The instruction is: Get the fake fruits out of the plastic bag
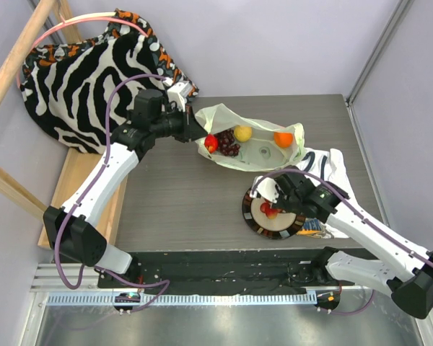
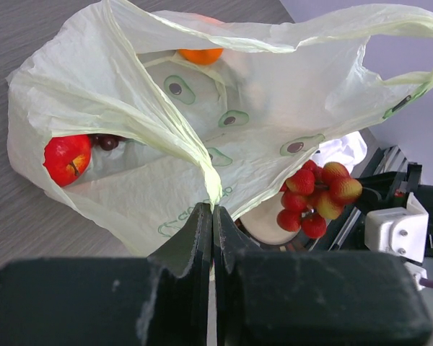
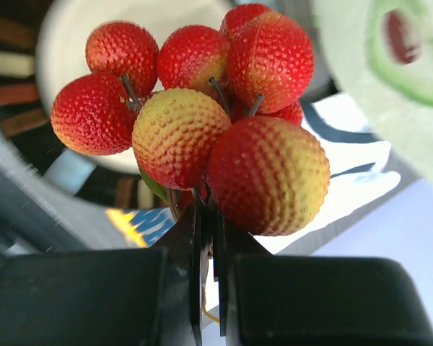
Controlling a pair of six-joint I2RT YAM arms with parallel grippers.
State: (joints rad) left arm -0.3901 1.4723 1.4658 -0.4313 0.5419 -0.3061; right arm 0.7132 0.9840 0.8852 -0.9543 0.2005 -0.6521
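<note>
Grey wood-grain worktop (image 1: 180, 209), lilac walls (image 1: 274, 43), left pincer (image 2: 213, 213) nipping the crinkly pale-green avocado-print plastic bag (image 2: 289, 108), right pincer (image 3: 208, 216) clamped on a bumpy red-yellow plastic berry cluster (image 3: 202, 122).

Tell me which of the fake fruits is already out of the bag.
The red berry cluster, pinched by the right gripper over the plate; apple, grapes, lemon and orange lie in the bag.
</note>
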